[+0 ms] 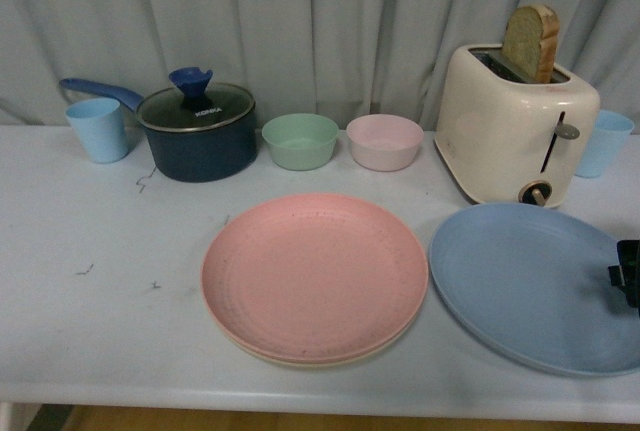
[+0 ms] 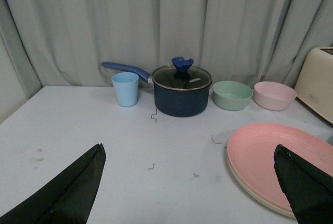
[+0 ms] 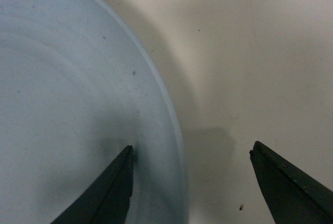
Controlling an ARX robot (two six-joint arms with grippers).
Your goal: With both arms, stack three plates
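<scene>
Blue plate (image 1: 530,286) near right; right gripper (image 3: 191,150) fingers apart astride rim. Pink plate (image 1: 315,276) atop cream plate (image 1: 320,362). Left gripper (image 2: 188,147) spread, empty.

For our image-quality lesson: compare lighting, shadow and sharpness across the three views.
Front view: soft even light, hazy, no glare on the pink plate. Left wrist view: left gripper a featureless silhouette. Right wrist view: right gripper shadows the blue plate.

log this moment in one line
stage: two of three stacked | pink plate on cream plate | blue plate alone on table | right gripper open over blue rim | left gripper open, empty
</scene>
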